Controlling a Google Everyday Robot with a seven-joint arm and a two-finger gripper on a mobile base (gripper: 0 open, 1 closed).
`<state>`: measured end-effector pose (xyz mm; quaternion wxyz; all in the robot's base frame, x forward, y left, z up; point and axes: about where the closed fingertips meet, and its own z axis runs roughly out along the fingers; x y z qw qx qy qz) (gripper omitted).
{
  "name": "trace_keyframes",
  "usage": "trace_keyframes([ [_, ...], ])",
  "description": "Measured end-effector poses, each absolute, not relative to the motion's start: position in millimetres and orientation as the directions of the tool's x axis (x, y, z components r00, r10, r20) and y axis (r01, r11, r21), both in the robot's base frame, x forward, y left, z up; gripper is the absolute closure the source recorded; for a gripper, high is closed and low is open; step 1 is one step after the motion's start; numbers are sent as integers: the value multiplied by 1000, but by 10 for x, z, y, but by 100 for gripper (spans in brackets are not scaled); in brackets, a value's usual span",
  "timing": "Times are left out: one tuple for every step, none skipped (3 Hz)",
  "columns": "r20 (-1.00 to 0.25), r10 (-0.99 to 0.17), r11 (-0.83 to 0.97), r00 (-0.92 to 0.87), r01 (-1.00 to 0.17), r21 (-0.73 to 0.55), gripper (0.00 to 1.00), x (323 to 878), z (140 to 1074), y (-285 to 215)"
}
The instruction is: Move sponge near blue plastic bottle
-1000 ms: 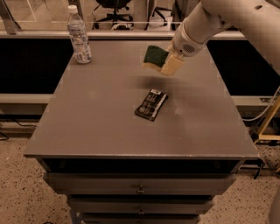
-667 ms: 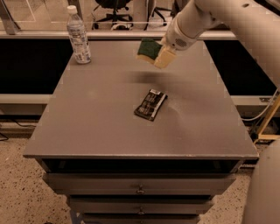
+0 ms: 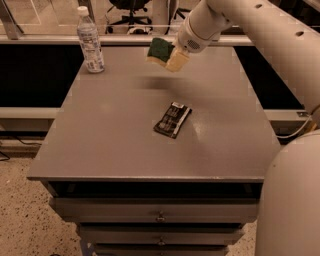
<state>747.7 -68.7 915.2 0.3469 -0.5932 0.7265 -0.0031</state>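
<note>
The sponge (image 3: 159,50), dark green on top with a pale yellow layer, is held in the air above the far middle of the grey table (image 3: 120,140). My gripper (image 3: 169,56) is shut on the sponge, with one pale finger (image 3: 177,60) showing beside it. The blue plastic bottle (image 3: 90,41), clear with a white cap and pale label, stands upright at the table's far left corner, well to the left of the sponge.
A flat black packet (image 3: 172,119) with silvery markings lies near the table's middle. My white arm (image 3: 260,35) reaches in from the right. Drawers (image 3: 160,216) sit under the front edge. Office chairs (image 3: 131,9) stand behind the table.
My gripper has carried the sponge to the left and farther back, toward the bottle. The packet and bottle have not moved.
</note>
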Motion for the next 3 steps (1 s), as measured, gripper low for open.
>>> trace_keyframes([
  [-536, -844, 266, 8, -863, -431, 100, 7688, 9140, -375],
  [-593, -797, 229, 115, -851, -473, 100, 8116, 9301, 159],
  [-651, -744, 243, 155, -844, -479, 100, 8312, 9456, 404],
])
